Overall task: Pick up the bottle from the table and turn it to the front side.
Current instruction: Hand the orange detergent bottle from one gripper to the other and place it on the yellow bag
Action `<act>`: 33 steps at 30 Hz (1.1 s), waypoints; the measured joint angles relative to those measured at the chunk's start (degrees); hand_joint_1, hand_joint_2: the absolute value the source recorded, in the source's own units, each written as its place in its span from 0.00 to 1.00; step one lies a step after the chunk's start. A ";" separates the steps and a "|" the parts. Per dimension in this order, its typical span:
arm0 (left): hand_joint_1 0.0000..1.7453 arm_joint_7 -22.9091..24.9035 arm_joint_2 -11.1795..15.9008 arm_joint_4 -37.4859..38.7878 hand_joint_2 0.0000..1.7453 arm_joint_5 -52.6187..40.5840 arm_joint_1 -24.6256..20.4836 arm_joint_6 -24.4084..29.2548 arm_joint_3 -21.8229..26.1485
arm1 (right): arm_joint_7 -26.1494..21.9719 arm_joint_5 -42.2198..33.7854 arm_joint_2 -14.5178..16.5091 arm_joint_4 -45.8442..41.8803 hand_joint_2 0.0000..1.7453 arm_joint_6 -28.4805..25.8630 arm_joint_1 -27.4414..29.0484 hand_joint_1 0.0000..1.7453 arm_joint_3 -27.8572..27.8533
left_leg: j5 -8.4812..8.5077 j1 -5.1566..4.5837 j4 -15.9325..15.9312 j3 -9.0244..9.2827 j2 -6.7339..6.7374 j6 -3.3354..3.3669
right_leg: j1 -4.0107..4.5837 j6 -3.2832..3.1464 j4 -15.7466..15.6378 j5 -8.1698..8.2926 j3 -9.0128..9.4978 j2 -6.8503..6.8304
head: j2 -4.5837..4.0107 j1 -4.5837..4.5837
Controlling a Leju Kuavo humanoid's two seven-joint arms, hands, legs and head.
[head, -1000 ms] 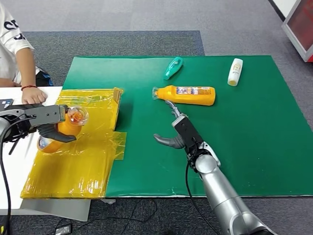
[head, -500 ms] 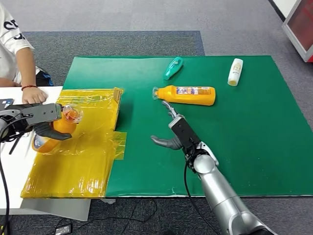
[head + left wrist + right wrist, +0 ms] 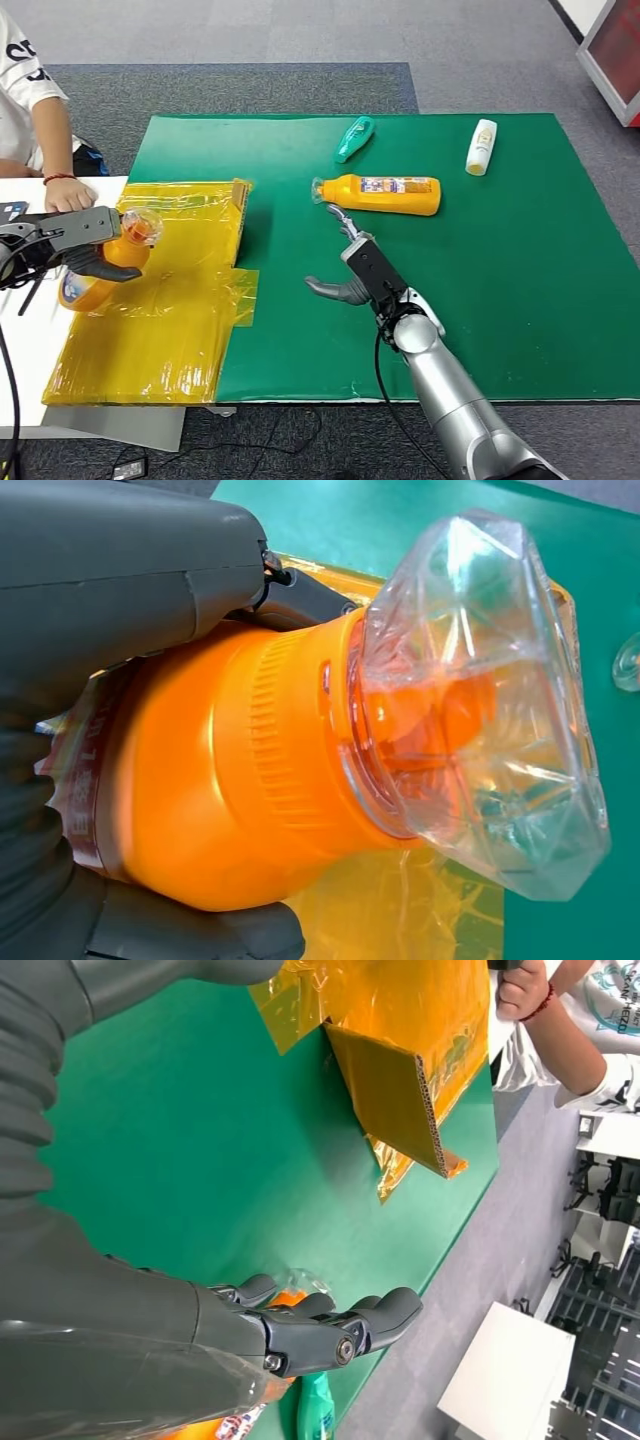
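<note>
**Orange bottle gripped at the left, a second one waiting by the right hand**

At the far left of the head view, the left hand (image 3: 72,245) holds an orange bottle (image 3: 102,275) above the yellow film-wrapped cardboard (image 3: 162,330), with a person's hand (image 3: 66,193) resting on the white surface just behind it. In the left wrist view the thumb and fingers (image 3: 151,935) are clamped around the labelled body, leaving the ribbed orange shoulder and the clear faceted cap (image 3: 483,700) free. The bottle looks like stiff, smooth plastic, probably light enough for one hand. The glossy label could slip under a turning grip, so the body is the right place to hold it. The cap looks thin and might pop off or crack if squeezed.

Further right, on the green mat (image 3: 528,300) covering the tabletop, the right hand (image 3: 355,275) hovers with its fingers apart and holds nothing. Just beyond its fingertips lies another orange bottle (image 3: 385,193) on its side, cap toward the left. I judge it is best taken across the middle of its long body, where it balances. A teal bottle (image 3: 355,138) lies behind it, and a small white bottle (image 3: 481,146) sits well apart toward the right.
</note>
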 joint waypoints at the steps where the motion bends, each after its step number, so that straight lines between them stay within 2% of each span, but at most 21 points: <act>1: 1.00 -0.09 -0.04 0.02 1.00 -0.17 0.03 0.13 0.12 | 0.01 0.00 0.00 0.00 1.00 -0.01 0.00 0.00 0.04 | 0.00 0.00 0.00 0.00 0.00 0.00 | 0.00 0.00 0.00 0.00 0.00 0.00 | 0.00 0.00; 7: 1.00 -0.50 -1.06 0.56 1.00 -1.30 -0.20 1.09 1.62 | 0.03 -0.01 0.01 0.07 1.00 -0.07 -0.01 0.00 0.56 | 0.00 0.00 0.00 0.01 0.00 0.00 | 0.00 0.00 0.00 0.00 -0.01 0.00 | 0.00 0.00; 15: 1.00 -1.39 -5.74 1.66 1.00 -3.60 -0.14 2.85 3.51 | 0.03 -0.07 0.48 0.50 1.00 -0.20 0.14 0.00 0.97 | 0.01 -0.03 0.01 0.03 0.00 0.01 | -0.03 0.02 0.00 0.03 0.02 0.01 | 0.00 0.00; 21: 1.00 -1.60 -8.15 1.66 1.00 -4.20 0.45 3.28 4.44 | 0.05 -0.08 0.60 0.67 1.00 -0.32 0.27 0.00 0.98 | 0.00 -0.03 0.01 0.03 -0.01 0.00 | -0.03 0.01 0.00 0.02 0.02 0.00 | 0.00 0.00; 33: 1.00 -3.28 -10.55 0.71 1.00 -4.42 3.18 2.35 6.81 | 0.44 -0.07 0.67 0.76 1.00 -0.36 0.56 0.00 0.98 | -0.01 -0.03 0.01 0.04 -0.01 0.00 | -0.03 0.01 0.00 0.02 0.03 0.00 | 0.00 0.01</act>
